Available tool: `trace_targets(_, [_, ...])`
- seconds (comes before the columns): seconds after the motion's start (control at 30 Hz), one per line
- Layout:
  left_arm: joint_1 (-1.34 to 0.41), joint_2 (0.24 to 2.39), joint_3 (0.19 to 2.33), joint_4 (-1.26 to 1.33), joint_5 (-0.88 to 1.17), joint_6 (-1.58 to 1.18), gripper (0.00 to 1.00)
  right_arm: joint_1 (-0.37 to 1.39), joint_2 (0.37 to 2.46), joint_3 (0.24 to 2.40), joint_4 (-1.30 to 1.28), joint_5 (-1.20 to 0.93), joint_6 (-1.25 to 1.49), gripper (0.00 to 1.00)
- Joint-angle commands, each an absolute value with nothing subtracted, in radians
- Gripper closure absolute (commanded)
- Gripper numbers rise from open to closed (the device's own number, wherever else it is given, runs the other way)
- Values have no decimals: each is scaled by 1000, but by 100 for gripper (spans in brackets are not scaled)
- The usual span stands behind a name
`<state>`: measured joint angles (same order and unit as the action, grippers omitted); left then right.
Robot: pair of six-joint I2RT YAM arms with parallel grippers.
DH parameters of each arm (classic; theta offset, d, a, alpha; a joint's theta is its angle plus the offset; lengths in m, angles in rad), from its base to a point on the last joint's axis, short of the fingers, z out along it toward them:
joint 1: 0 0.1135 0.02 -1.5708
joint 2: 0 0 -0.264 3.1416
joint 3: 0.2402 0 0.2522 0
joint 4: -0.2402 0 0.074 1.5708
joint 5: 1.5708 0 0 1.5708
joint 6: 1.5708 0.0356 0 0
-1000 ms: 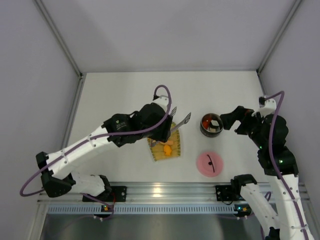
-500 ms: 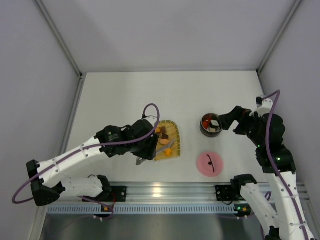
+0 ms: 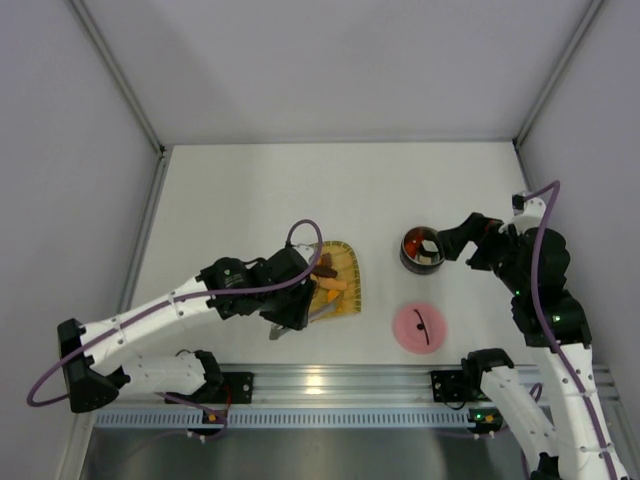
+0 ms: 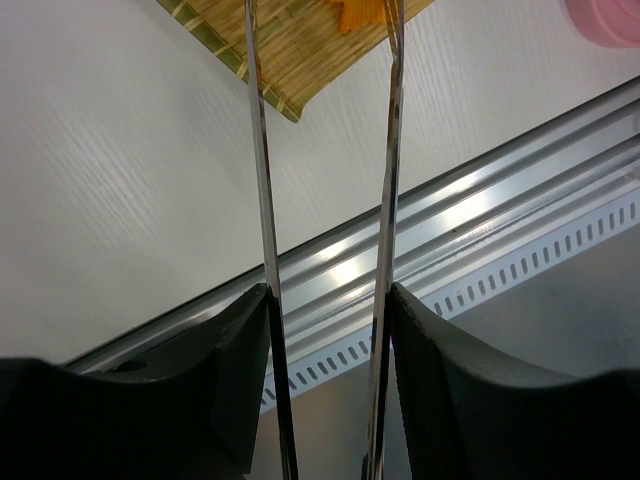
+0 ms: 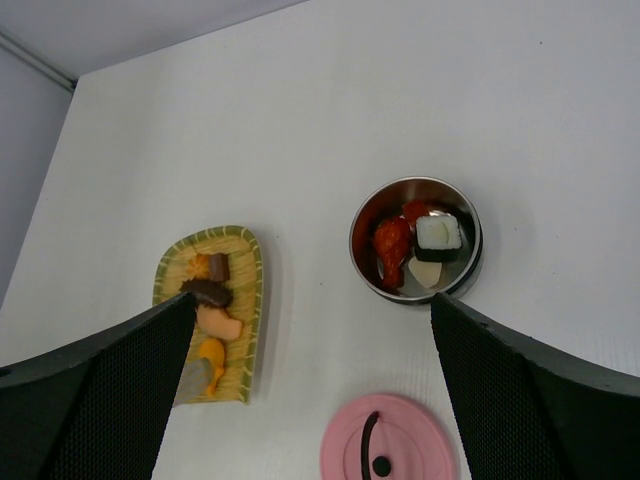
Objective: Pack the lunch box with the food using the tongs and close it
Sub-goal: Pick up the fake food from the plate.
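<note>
My left gripper [image 3: 290, 312] is part open, holding the tongs [image 3: 322, 310], whose two thin steel arms [image 4: 262, 200] run out between its fingers to the near end of the yellow woven tray [image 3: 352, 262]. An orange piece of food [image 4: 365, 12] lies between the tong tips. Several more food pieces [image 5: 207, 292] sit on the tray [image 5: 257, 290]. The lunch box [image 5: 470, 215] stands uncovered, with a red drumstick [image 5: 392, 245] and a sushi roll [image 5: 438, 233] inside. Its pink lid [image 5: 390, 440] lies flat on the table nearer the arms. My right gripper [image 5: 312, 297] hovers open beside the lunch box [image 3: 405, 262], holding nothing.
The aluminium rail [image 4: 420, 240] along the table's near edge runs just below the tongs. Grey walls enclose the white table [image 3: 250, 200] on the left, back and right. The lid [image 3: 420, 327] lies between the lunch box and the rail.
My left arm has swung back towards the near edge with the tongs, from over the tray's far side to its near left corner. The right arm has barely shifted.
</note>
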<state>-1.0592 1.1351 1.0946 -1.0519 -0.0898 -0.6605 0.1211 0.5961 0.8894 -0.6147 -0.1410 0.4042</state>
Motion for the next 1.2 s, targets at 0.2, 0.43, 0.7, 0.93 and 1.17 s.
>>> trace_targets(0.2, [-1058, 1152, 1081, -973, -60, -664, 46, 110, 581, 890, -586, -138, 405, 0])
trace_targets(0.43, [-1058, 1169, 1083, -962, -58, -664, 46, 109, 578, 890, -586, -138, 405, 1])
trace_targets(0.7, [-1058, 1175, 1081, -974, -69, -669, 56, 109, 575, 887, -588, -135, 405, 1])
trace_targets(0.93, [-1058, 1161, 1100, -1000, -84, -673, 64, 110, 575, 888, -588, -135, 407, 0])
trace_targets(1.17, [-1058, 1158, 1212, -1045, -95, -660, 65, 110, 577, 893, -588, -135, 405, 1])
